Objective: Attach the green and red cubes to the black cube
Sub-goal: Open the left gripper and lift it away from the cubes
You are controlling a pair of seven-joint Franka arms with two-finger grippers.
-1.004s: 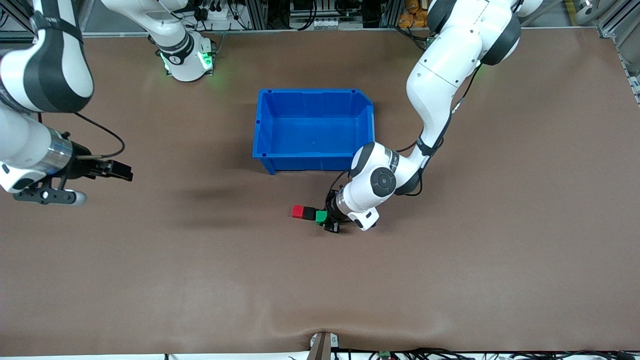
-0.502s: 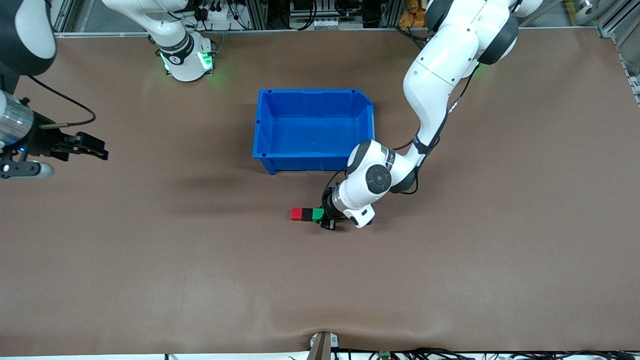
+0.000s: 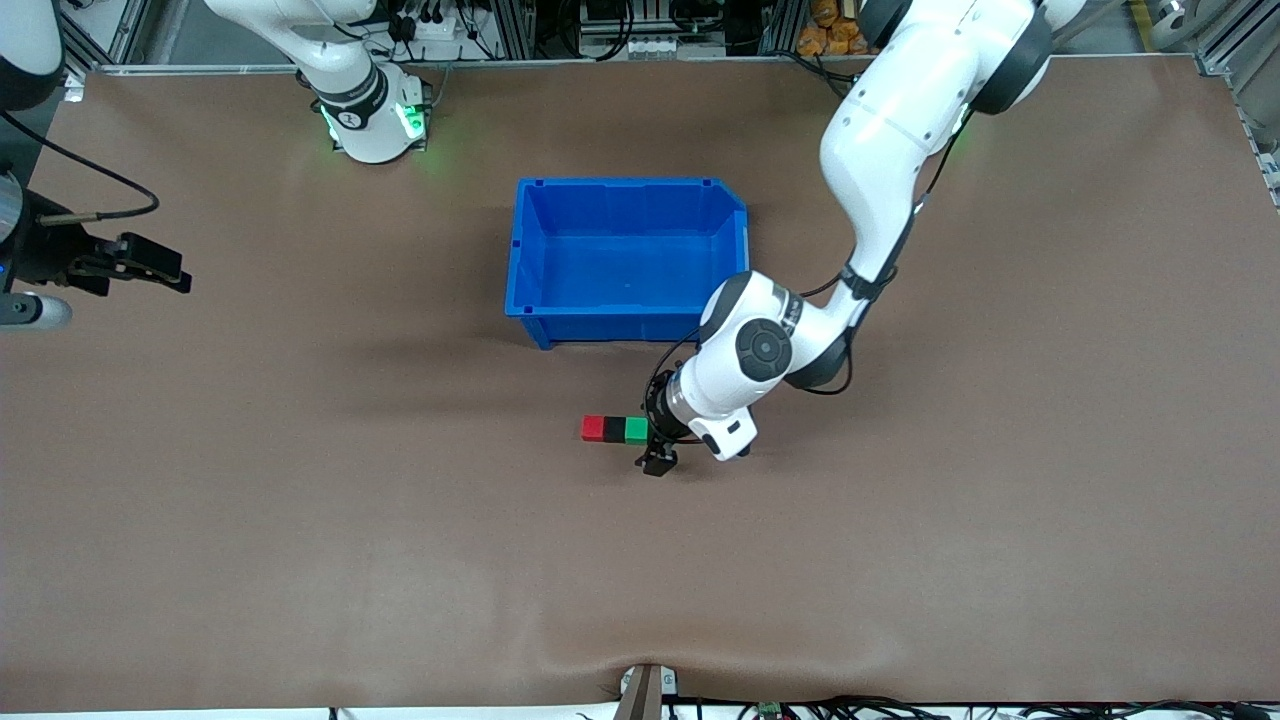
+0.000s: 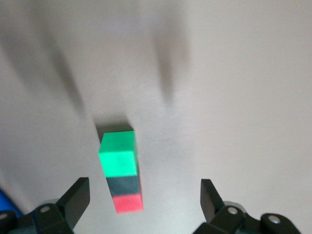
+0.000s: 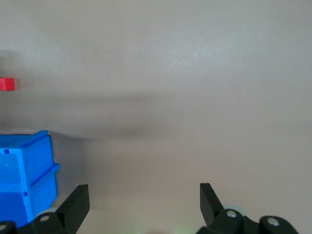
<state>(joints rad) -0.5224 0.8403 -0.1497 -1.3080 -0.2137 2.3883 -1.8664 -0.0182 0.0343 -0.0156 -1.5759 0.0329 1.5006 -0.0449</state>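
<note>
The red cube (image 3: 593, 428), black cube (image 3: 613, 429) and green cube (image 3: 636, 430) lay in one straight row on the tabletop (image 3: 400, 560), faces touching, the black cube between the two coloured ones. The red cube sat toward the right arm's end, the green toward the left arm's end. The row lay nearer the front camera than the blue bin (image 3: 627, 258), apart from it. In the left wrist view the green cube (image 4: 117, 154), black cube (image 4: 124, 184) and red cube (image 4: 128, 203) showed as one joined line with no gap between them.

The left gripper (image 3: 655, 450) hung just beside the green end of the row, low over the tabletop. Its fingers (image 4: 75, 200) stood well apart and clamped nothing; the row lay between them in the left wrist view without contact on either side.

The right gripper (image 3: 130, 265) waited over the right arm's end of the tabletop, well apart from the cubes. Its fingers (image 5: 73, 207) were spread and held nothing. The right wrist view took in a corner of the bin (image 5: 24, 175) and the red cube (image 5: 7, 84) at its edge.
</note>
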